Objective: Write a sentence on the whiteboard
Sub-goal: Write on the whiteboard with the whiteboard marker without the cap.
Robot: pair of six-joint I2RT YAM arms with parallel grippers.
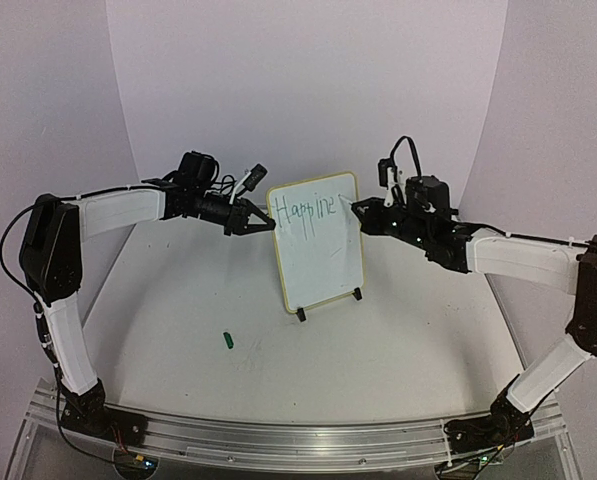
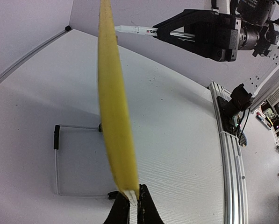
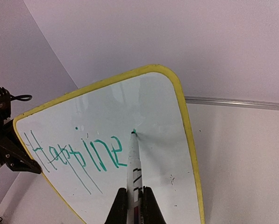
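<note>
Top: whiteboard [image 1: 323, 255] stands on its feet mid-counter [image 1: 178, 330], leaning back. Left claw [image 1: 263, 222] is clamped on its left edge. Right claw [image 1: 363, 212] is closed around the marker [image 1: 350, 206], tip at the end of the sentence [image 1: 306, 208], which reads "Happine". Both forearms reach in roughly level from opposite sides. A green cap [image 1: 229, 341] lies well apart.

Left wrist: the pinch only catches the thin yellow frame [image 2: 112, 107]. Risk: pen pressure twists the board in that grip or rocks it.

Right wrist: tip touches the board just after the "e". Little white is left before the right frame, so the remaining letters may cramp or overrun.
</note>
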